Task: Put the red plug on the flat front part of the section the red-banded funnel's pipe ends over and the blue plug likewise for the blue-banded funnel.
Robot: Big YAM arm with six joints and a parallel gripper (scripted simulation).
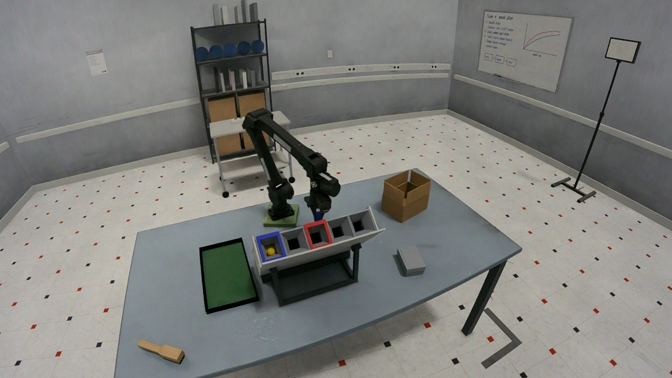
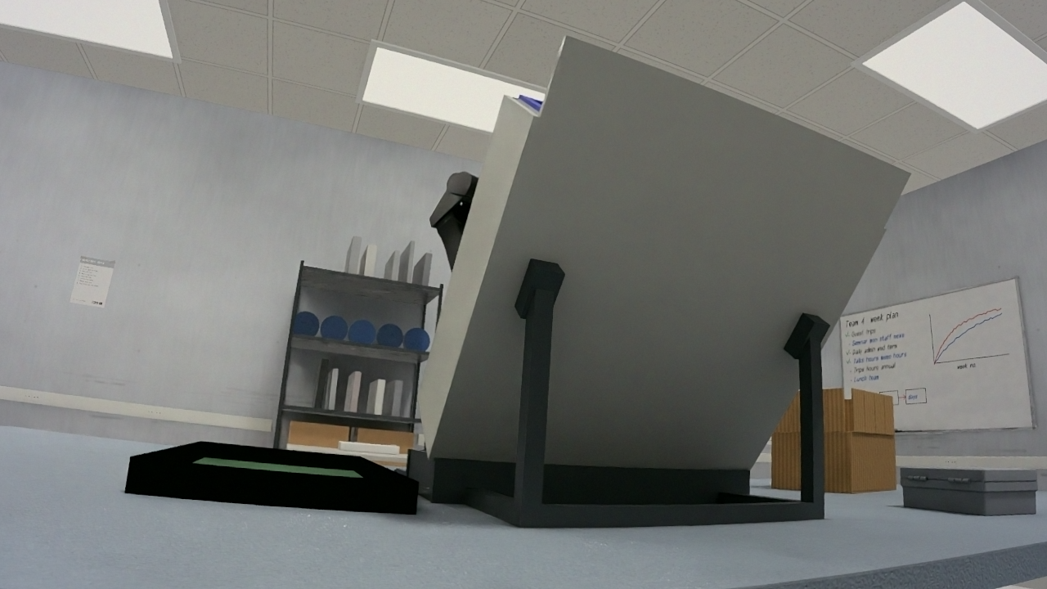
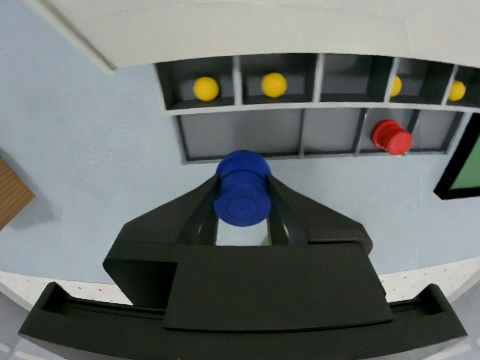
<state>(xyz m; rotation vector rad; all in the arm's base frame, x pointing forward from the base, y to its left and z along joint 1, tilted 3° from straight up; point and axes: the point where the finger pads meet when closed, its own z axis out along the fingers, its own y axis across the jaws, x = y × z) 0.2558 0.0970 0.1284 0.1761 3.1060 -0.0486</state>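
Observation:
My gripper (image 3: 242,182) (image 1: 318,213) is shut on the blue plug (image 3: 242,187) (image 1: 318,216). It holds the plug behind the funnel rack, just off the near edge of the row of sections (image 3: 330,131), at the left end in the wrist view. The red plug (image 3: 391,136) stands upright on a flat front part further right. Yellow marbles (image 3: 206,88) (image 3: 273,84) (image 3: 395,86) lie in several back compartments; the middle one is empty. The blue-banded funnel (image 1: 259,245) holds a yellow marble (image 1: 270,251). The red-banded funnel (image 1: 317,223) stands two places right of it.
The green marble tray (image 1: 227,274) (image 2: 278,466) (image 3: 467,170) lies left of the rack. The tilted grey cover (image 2: 658,293) hides the pipes. A cardboard box (image 1: 405,195), a grey box (image 1: 411,261) and a wooden brush (image 1: 160,350) lie on the table.

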